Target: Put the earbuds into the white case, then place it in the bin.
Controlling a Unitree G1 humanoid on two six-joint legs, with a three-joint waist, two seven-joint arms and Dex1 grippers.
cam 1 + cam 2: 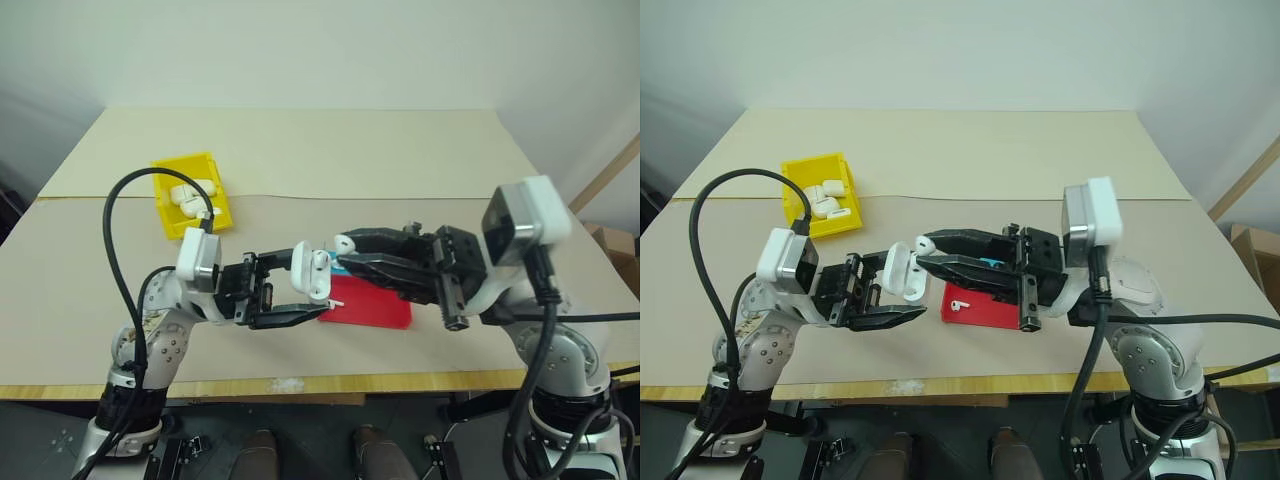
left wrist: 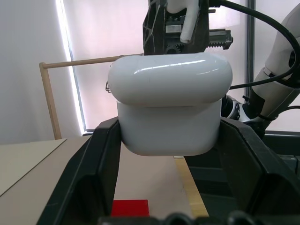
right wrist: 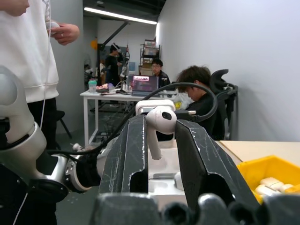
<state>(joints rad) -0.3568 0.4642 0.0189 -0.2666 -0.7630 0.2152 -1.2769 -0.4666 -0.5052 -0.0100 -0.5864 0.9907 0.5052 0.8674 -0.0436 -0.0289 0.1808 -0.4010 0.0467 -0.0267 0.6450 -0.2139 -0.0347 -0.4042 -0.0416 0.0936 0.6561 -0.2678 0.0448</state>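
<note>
My left gripper is shut on the white case, holding it above the table's front part with its lid flipped open. In the left wrist view the case sits between the two black fingers. One earbud rests inside the open case. My right gripper is shut on a second earbud, right beside the case's opening; the right wrist view shows this earbud pinched between the fingers. The yellow bin stands at the back left.
Several white cases lie in the bin. A red tray lies below the grippers with a small white earbud on it. The left arm's black cable loops over the table. People stand and sit beyond the table's left side.
</note>
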